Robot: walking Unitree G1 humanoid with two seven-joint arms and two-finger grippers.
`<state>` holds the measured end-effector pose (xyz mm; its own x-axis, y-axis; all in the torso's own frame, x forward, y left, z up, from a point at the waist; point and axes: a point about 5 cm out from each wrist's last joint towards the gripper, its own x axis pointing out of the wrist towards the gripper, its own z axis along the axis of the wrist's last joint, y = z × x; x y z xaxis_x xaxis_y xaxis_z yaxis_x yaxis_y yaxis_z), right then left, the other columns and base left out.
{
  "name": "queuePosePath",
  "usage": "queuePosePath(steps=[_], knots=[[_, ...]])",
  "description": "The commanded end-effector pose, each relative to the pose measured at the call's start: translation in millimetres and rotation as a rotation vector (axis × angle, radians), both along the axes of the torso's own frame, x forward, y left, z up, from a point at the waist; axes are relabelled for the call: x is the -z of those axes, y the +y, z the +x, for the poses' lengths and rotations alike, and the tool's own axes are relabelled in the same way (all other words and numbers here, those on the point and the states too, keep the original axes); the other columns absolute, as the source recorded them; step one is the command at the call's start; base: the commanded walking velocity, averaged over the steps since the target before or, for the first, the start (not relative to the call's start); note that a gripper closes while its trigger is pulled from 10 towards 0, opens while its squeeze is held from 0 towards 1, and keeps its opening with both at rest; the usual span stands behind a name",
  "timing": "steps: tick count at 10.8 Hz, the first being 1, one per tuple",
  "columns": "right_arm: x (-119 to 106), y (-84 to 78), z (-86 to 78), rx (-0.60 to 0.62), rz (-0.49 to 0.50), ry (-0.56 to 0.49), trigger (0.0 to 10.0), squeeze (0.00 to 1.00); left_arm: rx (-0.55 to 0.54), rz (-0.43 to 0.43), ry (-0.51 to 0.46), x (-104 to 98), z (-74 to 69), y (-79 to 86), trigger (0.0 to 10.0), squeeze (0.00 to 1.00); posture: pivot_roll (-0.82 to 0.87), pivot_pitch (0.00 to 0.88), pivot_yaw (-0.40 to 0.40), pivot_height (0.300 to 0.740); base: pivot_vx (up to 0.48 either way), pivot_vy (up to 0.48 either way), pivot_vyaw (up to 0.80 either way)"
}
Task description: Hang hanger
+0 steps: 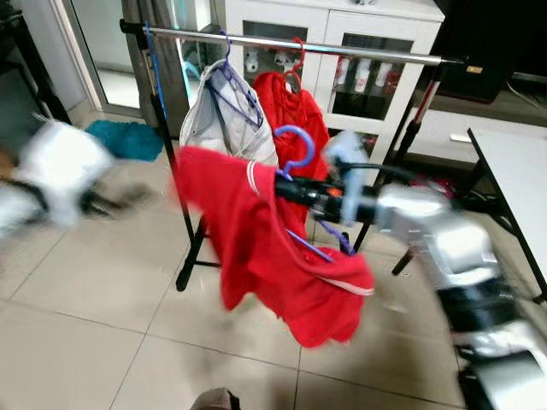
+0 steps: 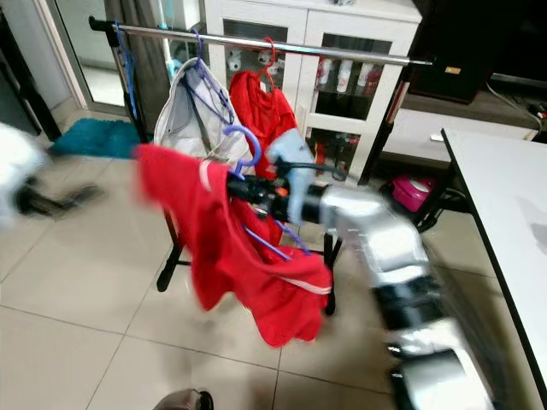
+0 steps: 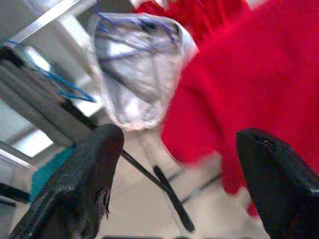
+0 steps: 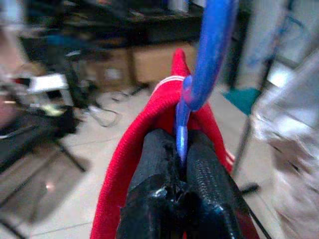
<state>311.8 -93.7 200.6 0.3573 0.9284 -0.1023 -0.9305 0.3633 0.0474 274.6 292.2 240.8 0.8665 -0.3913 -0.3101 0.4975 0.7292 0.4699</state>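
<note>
Head view: right arm nearest, reaching forward. Right hand [image 1: 286, 190] is clamped on the neck of the blue hanger [image 1: 295, 147], which carries a red shirt [image 1: 265, 252] draped and sagging below. The hanger's hook stands up, below the rail [image 1: 291, 43] and in front of it. Already on the rail: a white garment [image 1: 224, 120] on its own hanger and a second red garment [image 1: 295, 111]. Bare rail runs right of those, toward the far post. Left arm is a blur at the left edge, well apart from the rack.

Left wrist view: left hand [image 3: 184, 174] has its fingers spread wide, holding nothing. White garment and red shirt are ahead of it.

Right wrist view: fingers [image 4: 154, 184] pinch the blue hanger stem tight, hook rising above them, red collar wrapped around the grip.

Step in hand, my read: carrying the hanger up to the rail. To do it well:
- lift until the hook clears the rail top, then lower onto it
- aim for the bare stretch right of the red garment
- keep the hook opening facing the rail
- release only once the hook bears the weight
</note>
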Motion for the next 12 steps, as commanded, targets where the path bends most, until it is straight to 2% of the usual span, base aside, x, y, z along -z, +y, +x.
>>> queuePosePath(steps=[1, 2, 3, 4, 5, 6, 7, 8, 12], knots=[[-14.4, -1.1, -6.1, -0.069, 0.061, -0.046, 0.0, 0.00, 0.010, -0.009, 0.015, 1.6, -4.4, 8.5, 10.0, 0.00, 0.07, 0.000, -0.006, 0.740, 0.000, 0.000, 0.00], [-20.5, -2.7, -11.9, -0.135, 0.098, -0.041, 0.0, 0.00, -0.031, -0.011, -0.016, 1.4, -6.4, 23.9, 10.0, 0.00, 0.06, 0.000, -0.001, 0.740, 0.000, 0.000, 0.00], [-23.8, -3.1, -15.5, -0.175, 0.115, -0.038, 0.0, 0.00, -0.017, -0.071, -0.029, 2.7, -6.9, 25.3, 10.0, 0.00, 0.07, 0.000, -0.003, 0.740, 0.000, 0.000, 0.00], [-25.7, -3.0, -18.5, -0.207, 0.124, -0.039, 0.0, 0.00, 0.026, -0.130, 0.008, 9.3, -8.9, 22.1, 10.0, 0.00, 0.07, 0.000, -0.002, 0.740, 0.000, 0.000, 0.00], [-27.9, -2.1, -21.4, -0.231, 0.133, -0.041, 0.0, 0.00, 0.078, -0.210, 0.105, 26.6, -14.8, 17.0, 10.0, 0.00, 0.06, 0.000, 0.000, 0.740, 0.000, 0.000, 0.00], [-29.3, -2.0, -23.5, -0.246, 0.136, -0.040, 0.0, 0.00, 0.116, -0.261, 0.153, 40.2, -19.5, 14.1, 6.7, 0.00, 0.06, 0.000, 0.000, 0.740, 0.000, 0.000, 0.00], [-29.4, -2.3, -24.0, -0.248, 0.135, -0.039, 0.0, 0.00, 0.131, -0.283, 0.179, 45.3, -22.9, 12.9, 1.8, 0.00, 0.06, 0.000, -0.001, 0.740, 0.000, 0.000, 0.00], [-29.0, -2.2, -25.4, -0.254, 0.134, -0.035, 0.0, 0.00, 0.139, -0.315, 0.235, 54.1, -31.4, 13.4, 0.0, 0.00, 0.06, 0.000, -0.001, 0.740, 0.000, 0.000, 0.00], [-26.5, -0.6, -29.5, -0.276, 0.129, -0.020, 0.0, 0.00, 0.141, -0.362, 0.221, 59.2, -35.8, 11.0, 0.0, 0.00, 0.05, 0.000, -0.004, 0.740, 0.000, 0.000, 0.00]])
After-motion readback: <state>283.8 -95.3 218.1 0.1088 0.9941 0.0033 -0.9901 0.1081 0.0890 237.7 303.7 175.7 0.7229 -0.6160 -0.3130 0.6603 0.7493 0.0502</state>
